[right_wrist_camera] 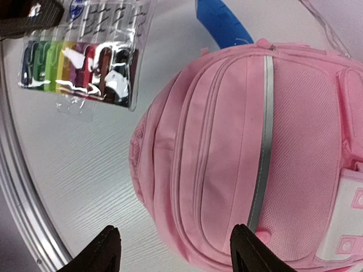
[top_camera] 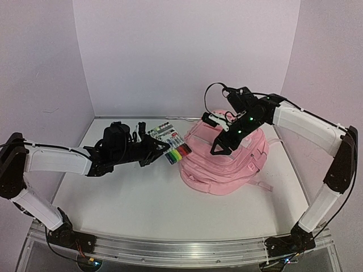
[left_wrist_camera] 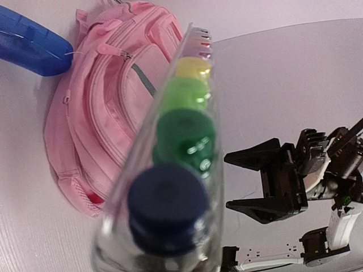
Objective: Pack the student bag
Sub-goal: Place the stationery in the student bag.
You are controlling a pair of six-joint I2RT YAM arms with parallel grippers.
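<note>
Marker pack [top_camera: 173, 145] beside student bag [top_camera: 227, 170]
L gripper [top_camera: 154, 148] clamps pack – R gripper [right_wrist_camera: 178, 242] jaws apart (above bag, holding nothing).

You have nothing legible to go on here: the clear pack of coloured markers [right_wrist_camera: 79, 59] carries a printed header with a small red logo and rows of dark lettering, but in every view that print is too small and blurred to read.
</note>
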